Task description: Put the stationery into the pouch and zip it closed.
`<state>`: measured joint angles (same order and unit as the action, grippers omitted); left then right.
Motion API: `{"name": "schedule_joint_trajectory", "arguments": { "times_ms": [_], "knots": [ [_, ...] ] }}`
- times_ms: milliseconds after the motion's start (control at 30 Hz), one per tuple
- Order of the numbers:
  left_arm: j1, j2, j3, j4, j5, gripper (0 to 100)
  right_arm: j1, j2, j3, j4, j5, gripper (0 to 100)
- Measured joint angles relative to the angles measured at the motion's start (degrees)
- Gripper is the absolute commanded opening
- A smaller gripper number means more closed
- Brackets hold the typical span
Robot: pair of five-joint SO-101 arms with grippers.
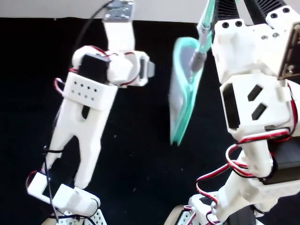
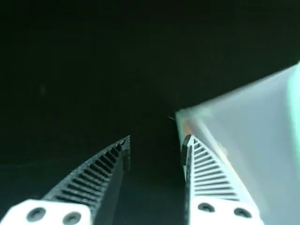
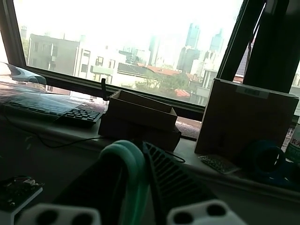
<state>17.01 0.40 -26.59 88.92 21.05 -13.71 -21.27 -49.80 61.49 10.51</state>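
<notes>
Two grippers: the right gripper [image 3: 133,157] pinches the strap of the teal pouch [image 1: 183,89], holding it up over the black bench [image 1: 140,178], while the left gripper [image 2: 157,140] gapes empty with one finger just beside the pouch.

Glossy plastic pouch [image 1: 183,101], matt table [image 1: 140,168]

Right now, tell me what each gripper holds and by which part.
The right gripper holds the pouch by its teal strap, up in the air. The left gripper is open and holds nothing.
</notes>
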Motion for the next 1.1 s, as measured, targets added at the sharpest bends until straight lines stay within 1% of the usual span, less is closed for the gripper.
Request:
{"name": "schedule_joint_trajectory", "arguments": {
  "times_ms": [33, 100, 200, 500, 567, 633, 700, 767, 833, 900, 1000, 1100],
  "knots": [
    [0.0, 0.09, 0.0, 0.0, -0.09, 1, 0.0, 0.0, 0.0, 0.79, 0.0, 0.6],
    [0.44, 0.26, 0.35, -1.05, -0.35, 2, -0.09, -0.09, 0.0, 2.55, 0.0, 0.6],
    [0.44, 0.26, 0.35, -2.37, -0.44, 1, -0.09, 0.0, 0.0, 4.31, 0.0, 0.6],
    [0.26, 0.26, 0.35, -2.55, -0.35, 1, -0.09, -0.09, -0.09, 7.74, 0.0, 0.6],
    [0.26, 0.26, 0.35, -2.11, -2.55, 1, -0.09, -0.09, -0.09, 8.0, 0.0, 0.6],
    [0.18, 0.26, 0.09, 1.14, -6.42, 5, -0.09, -0.09, -0.09, 8.0, 0.0, 0.6],
    [0.35, 0.26, -1.49, 6.33, -9.49, 11, -0.09, -0.09, -0.09, 8.0, 0.0, 0.6],
    [0.44, -0.09, -2.99, 10.99, -10.2, 16, -0.09, -0.09, -0.09, 8.0, 0.0, 0.6],
    [0.18, -1.85, -3.08, 12.22, -10.64, 21, -0.09, -0.09, -0.09, 8.0, 0.0, 0.6],
    [0.97, -5.19, -2.73, 12.4, -10.73, 23, -0.09, -0.09, -0.09, 8.0, 0.0, 0.6],
    [5.01, -12.48, -0.18, 12.92, -10.73, 23, -0.09, -0.09, -0.09, 8.0, 0.0, 0.6],
    [11.16, -20.84, 4.92, 13.01, -10.81, 23, -0.09, -0.09, -0.09, 8.0, 0.0, 0.6]
  ]
}}
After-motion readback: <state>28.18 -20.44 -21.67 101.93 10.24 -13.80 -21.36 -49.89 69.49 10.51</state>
